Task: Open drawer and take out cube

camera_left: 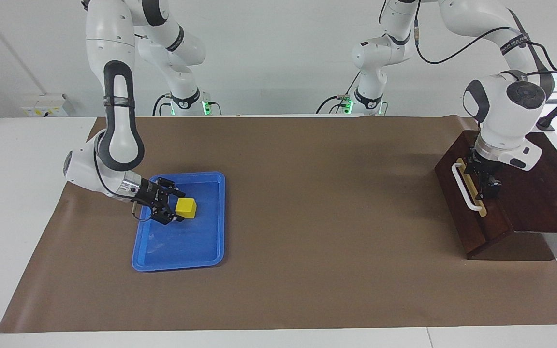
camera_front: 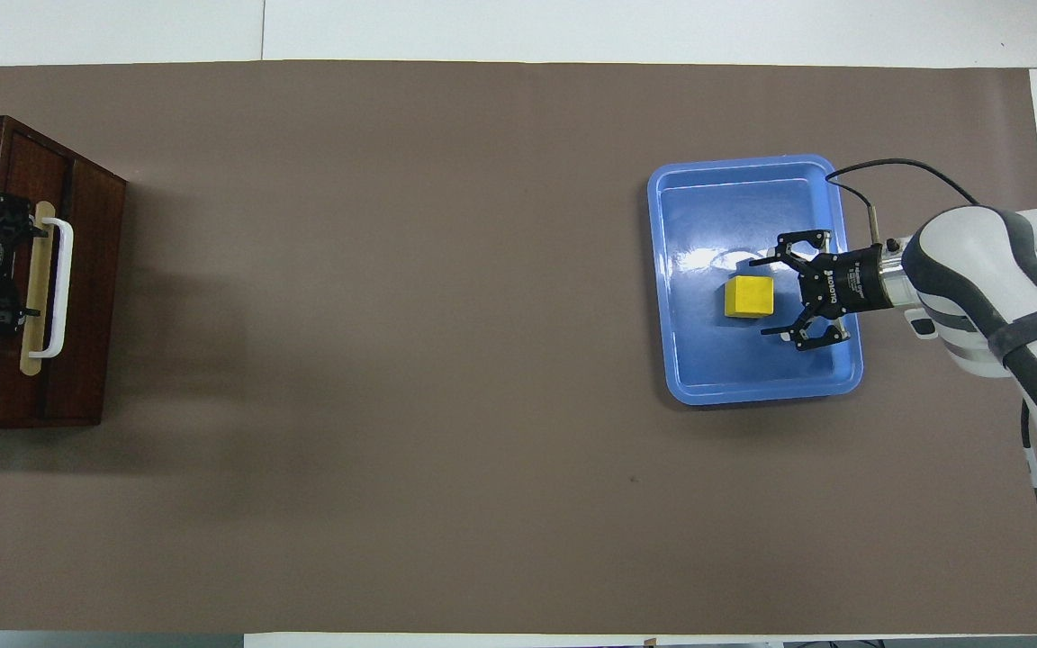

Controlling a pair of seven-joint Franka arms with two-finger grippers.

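Right gripper (camera_left: 168, 208) stands spread wide beside the yellow cube (camera_left: 185, 208), which rests in the blue tray (camera_left: 182, 251). Left gripper (camera_left: 485, 175), also spread, sits at the shut drawer (camera_left: 467, 205). Retreating straight back should avoid nudging the cube.

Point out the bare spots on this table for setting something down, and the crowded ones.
Free: the wide brown mat between the blue tray and the drawer. Crowded: the tray, holding the cube with the open right gripper beside it; the drawer front, with the open left gripper at its white handle.
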